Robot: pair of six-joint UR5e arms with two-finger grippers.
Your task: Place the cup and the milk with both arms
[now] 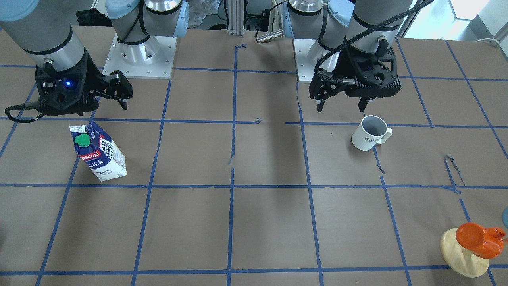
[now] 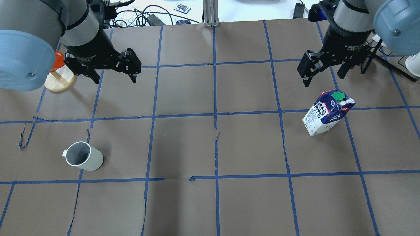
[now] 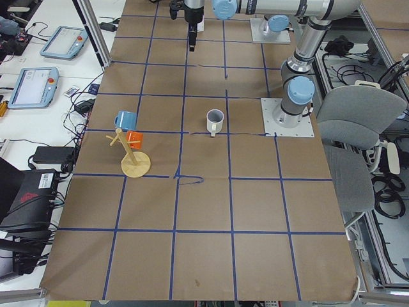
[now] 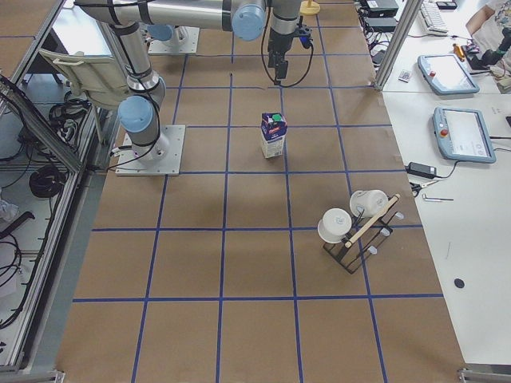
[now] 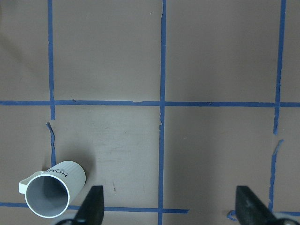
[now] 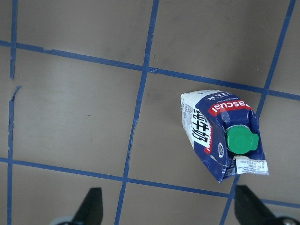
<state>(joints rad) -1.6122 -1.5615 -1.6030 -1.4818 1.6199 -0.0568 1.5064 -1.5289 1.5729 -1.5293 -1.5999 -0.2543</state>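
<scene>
Cup (image 2: 83,157) upright, open-mouthed; milk (image 2: 328,113) upright, green-capped.

I count one cup (image 2: 87,157), one milk (image 2: 323,114), one wooden stand (image 3: 136,167), one black rack (image 4: 347,254). Also one orange mug (image 3: 134,137), one blue mug (image 3: 124,119), two white mugs (image 4: 334,225) (image 4: 363,202), and my two tools (image 2: 115,79) (image 2: 323,79).

Overhead, the left arm (image 2: 82,29) hides most of the orange cup (image 2: 58,60).
</scene>
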